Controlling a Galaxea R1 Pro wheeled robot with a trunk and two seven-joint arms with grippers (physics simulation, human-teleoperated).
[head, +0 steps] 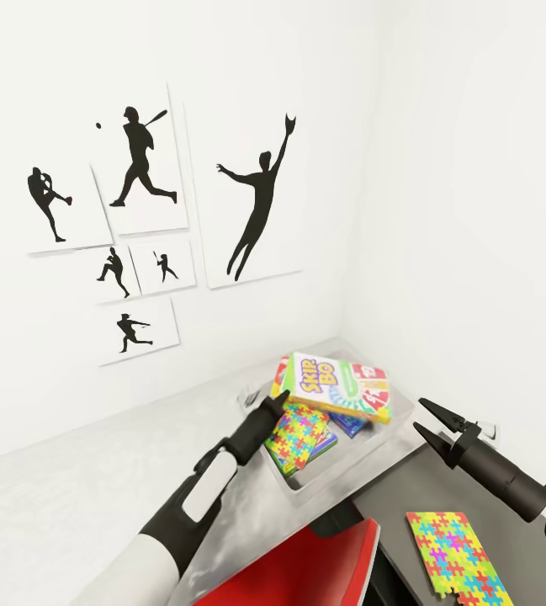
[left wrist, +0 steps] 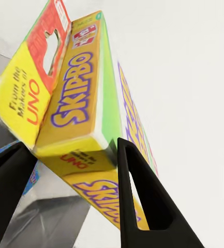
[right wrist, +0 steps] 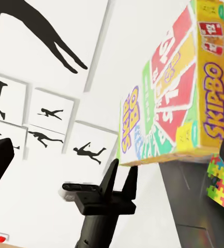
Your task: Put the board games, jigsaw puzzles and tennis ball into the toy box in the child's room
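Observation:
My left gripper (head: 279,397) is shut on the edge of the yellow-green Skip-Bo board game (head: 340,385), which hangs tilted just above the toy box (head: 302,485) on the table (head: 96,505). The left wrist view has that box (left wrist: 75,103) pinched between both fingers (left wrist: 148,206). Inside the grey bin lie a jigsaw puzzle (head: 296,438) and a small blue board game (head: 350,422). A second puzzle (head: 458,555) lies flat on a dark grey surface at the lower right. My right gripper (head: 419,414) hangs open and holds nothing, right of the bin. The tennis ball and the bed are out of view.
Black silhouette pictures (head: 146,168) hang on the white wall behind the table. The bin stands in the room's corner at the table's far end. A red object (head: 323,572) sits low in front of me, under my left arm.

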